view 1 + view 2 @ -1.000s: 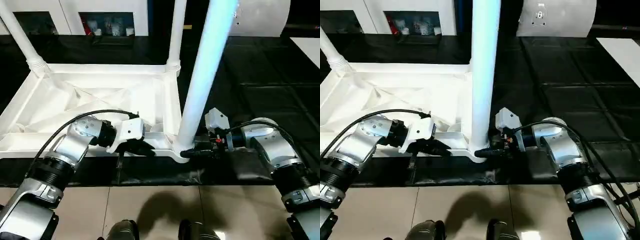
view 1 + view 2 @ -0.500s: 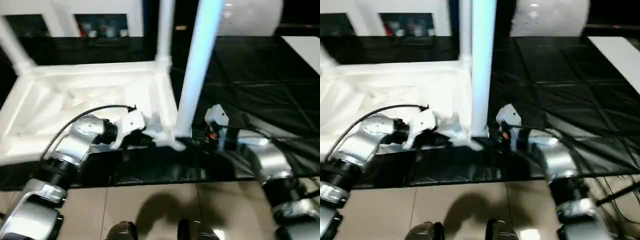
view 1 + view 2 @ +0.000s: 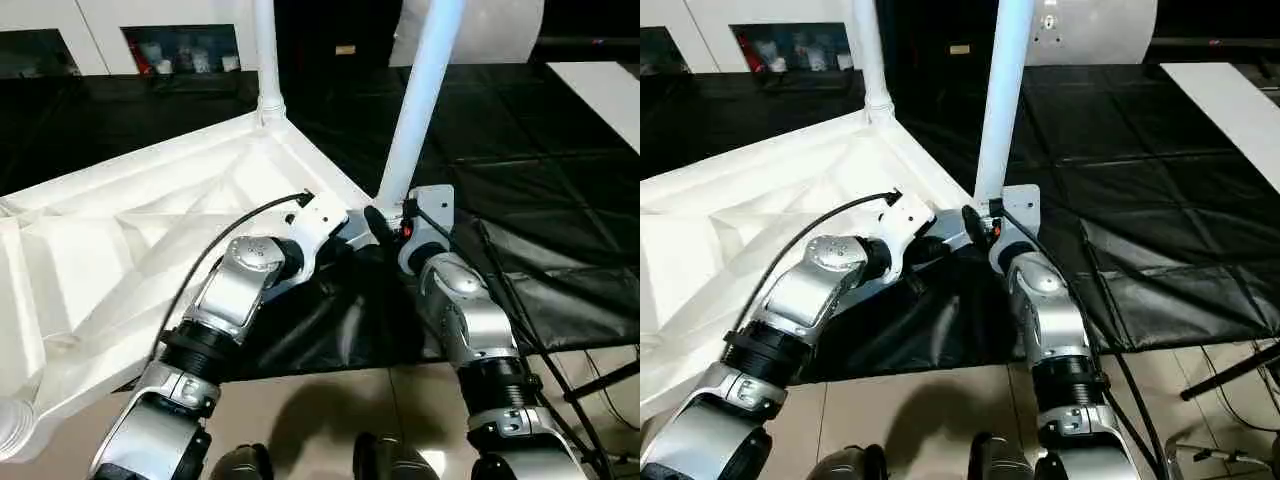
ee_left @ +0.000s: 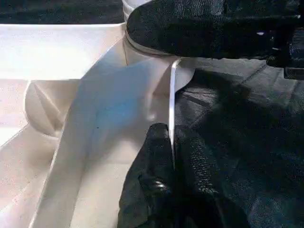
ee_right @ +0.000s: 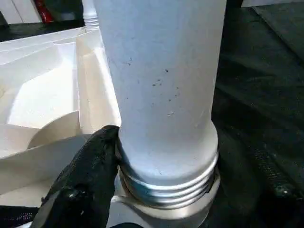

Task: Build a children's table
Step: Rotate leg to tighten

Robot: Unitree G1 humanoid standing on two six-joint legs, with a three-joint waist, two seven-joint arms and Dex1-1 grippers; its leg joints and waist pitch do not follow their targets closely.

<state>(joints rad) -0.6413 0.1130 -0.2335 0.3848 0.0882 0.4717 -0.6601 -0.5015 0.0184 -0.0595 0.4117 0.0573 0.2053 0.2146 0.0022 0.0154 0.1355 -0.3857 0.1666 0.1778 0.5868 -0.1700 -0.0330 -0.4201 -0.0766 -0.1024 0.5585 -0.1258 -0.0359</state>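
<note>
From the head views, the upturned table top point(image 3: 150, 230) lies on the black surface point(image 3: 560, 200); its near-corner leg point(image 3: 420, 100) rises toward twelve o'clock.

Left wrist view: left fingers point(image 4: 159, 156) clenched on the top's rim.

Right wrist view: right fingers point(image 5: 90, 166) clasp the leg's threaded base.

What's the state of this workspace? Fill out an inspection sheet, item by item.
Surface: workbench under a black sheet, creased near the front edge.
Job's things: white table top upside down, ribbed underside up; near leg and far leg stand in corner sockets.
Clutter: nothing seen on the sheet.
Grippers: left gripper pinches the top's thin rim; right gripper clasps the near leg's threaded base.
Cables: black cables run along both forearms.
Surroundings: white cabinets behind, tiled floor in front.
</note>
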